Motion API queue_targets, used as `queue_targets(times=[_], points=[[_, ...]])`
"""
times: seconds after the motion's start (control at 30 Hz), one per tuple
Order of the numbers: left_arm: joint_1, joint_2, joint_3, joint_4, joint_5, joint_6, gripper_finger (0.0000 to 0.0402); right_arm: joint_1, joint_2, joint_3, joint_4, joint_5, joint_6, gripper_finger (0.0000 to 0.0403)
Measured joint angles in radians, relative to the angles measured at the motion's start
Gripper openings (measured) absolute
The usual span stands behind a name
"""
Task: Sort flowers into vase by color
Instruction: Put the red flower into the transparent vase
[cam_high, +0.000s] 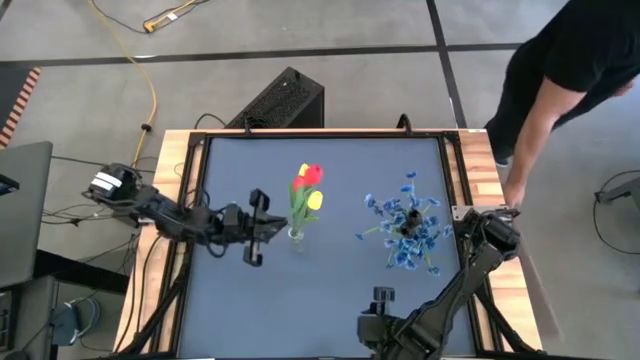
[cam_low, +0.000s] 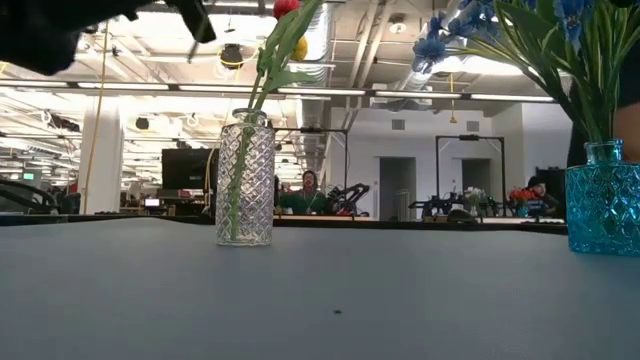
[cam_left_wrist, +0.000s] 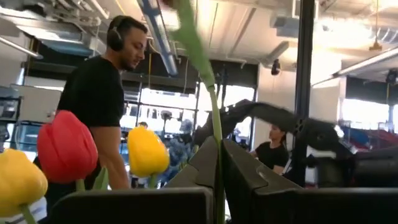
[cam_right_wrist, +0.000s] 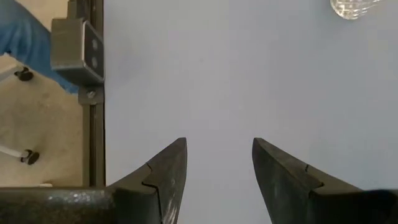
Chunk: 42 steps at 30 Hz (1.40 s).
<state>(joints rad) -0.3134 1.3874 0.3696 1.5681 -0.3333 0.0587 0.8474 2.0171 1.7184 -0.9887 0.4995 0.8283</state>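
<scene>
A clear glass vase (cam_high: 297, 237) (cam_low: 245, 180) stands left of the table's middle and holds red and yellow tulips (cam_high: 308, 186) (cam_left_wrist: 65, 149). A blue vase (cam_high: 404, 238) (cam_low: 603, 200) to its right holds small blue blossoms (cam_high: 410, 215). My left gripper (cam_high: 280, 228) (cam_left_wrist: 217, 186) reaches in level from the table's left, just left of the clear vase, and is shut on a green stem. In the low view every tulip stem runs down into the clear vase. My right gripper (cam_high: 383, 298) (cam_right_wrist: 217, 155) hangs open over bare table by the near edge. My left gripper pinches one green flower stem (cam_left_wrist: 216, 134) between its two fingers. It comes level from the table's left, with the fingers across the stem. The stem stands nearly upright and leans a little. Its head passes out of the wrist view's top, where a trace of red shows.
A person in a black shirt (cam_high: 560, 70) stands at the table's far right corner, with a hand (cam_high: 515, 205) by the wooden edge. A black box (cam_high: 280, 100) sits beyond the far edge. Bare table lies between the two vases and along the near edge.
</scene>
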Motion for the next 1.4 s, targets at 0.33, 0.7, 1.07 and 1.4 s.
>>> queue_targets(times=[0.33,0.7,1.07,1.4], points=[[0.049,0.089,0.129,-0.002,0.316,-0.062,0.0000,-0.008,-0.001,0.000,0.024,0.011,-0.096,0.0207],[-0.092,0.085,0.286,-0.117,0.486,-0.016,0.0000,-0.081,-0.004,0.136,0.320,0.368,-0.635,0.0171],[-0.134,0.085,0.317,-0.186,0.459,0.012,0.0000,-0.188,-0.004,0.214,0.716,0.432,-1.097,0.0141],[-0.133,0.085,0.317,-0.194,0.451,0.027,0.0000,-0.268,-0.004,0.214,0.768,0.312,-1.100,0.0139]])
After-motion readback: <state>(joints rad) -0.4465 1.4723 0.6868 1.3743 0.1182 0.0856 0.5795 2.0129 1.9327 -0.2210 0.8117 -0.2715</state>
